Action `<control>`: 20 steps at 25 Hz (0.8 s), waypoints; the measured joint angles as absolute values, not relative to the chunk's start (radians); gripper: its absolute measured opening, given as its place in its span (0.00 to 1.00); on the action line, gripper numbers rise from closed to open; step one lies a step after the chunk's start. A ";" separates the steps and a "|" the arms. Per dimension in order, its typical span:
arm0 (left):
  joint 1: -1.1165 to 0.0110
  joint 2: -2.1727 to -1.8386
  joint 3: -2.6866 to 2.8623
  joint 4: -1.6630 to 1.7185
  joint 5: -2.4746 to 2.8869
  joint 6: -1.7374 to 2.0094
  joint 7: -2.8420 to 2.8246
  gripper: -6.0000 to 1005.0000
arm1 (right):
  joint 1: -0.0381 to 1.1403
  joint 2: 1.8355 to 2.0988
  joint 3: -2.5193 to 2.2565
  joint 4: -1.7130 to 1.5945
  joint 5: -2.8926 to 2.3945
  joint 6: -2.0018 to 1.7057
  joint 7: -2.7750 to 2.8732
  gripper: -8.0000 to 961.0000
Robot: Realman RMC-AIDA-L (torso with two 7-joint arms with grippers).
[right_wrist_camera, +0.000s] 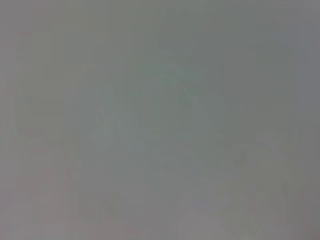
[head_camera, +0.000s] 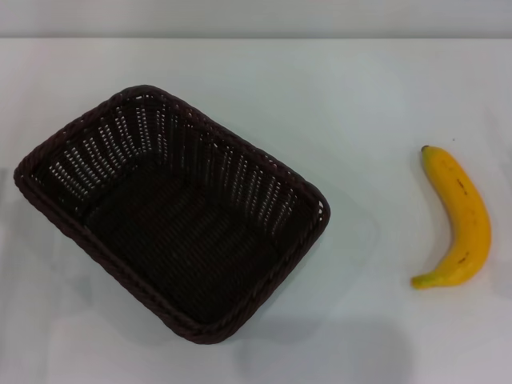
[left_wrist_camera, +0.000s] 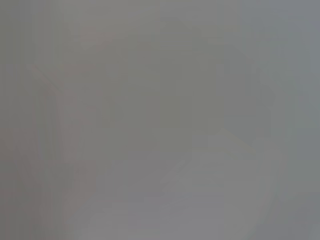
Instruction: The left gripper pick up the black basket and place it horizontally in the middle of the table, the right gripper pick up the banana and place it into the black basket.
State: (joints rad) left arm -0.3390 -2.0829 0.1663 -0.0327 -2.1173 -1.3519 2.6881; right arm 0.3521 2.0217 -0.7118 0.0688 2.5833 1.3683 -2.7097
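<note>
The black basket stands on the white table at the left of the middle, turned at a slant, open side up and empty. The banana lies on the table at the right, its dark tip toward the back, well apart from the basket. Neither gripper shows in the head view. Both wrist views show only a plain grey blur with no object or finger in it.
The table's back edge runs across the top of the head view. Bare white surface lies between the basket and the banana and behind both.
</note>
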 joint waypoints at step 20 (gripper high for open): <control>-0.315 -2.085 0.161 -0.025 -2.092 -1.419 2.667 0.87 | 0.359 2.017 -0.712 0.017 2.583 1.360 -2.718 0.89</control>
State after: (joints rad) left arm -0.3150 -2.0846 0.1610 -0.0249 -2.0920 -1.4193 2.6675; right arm 0.3593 2.0173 -0.7117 0.0170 2.5832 1.3599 -2.7179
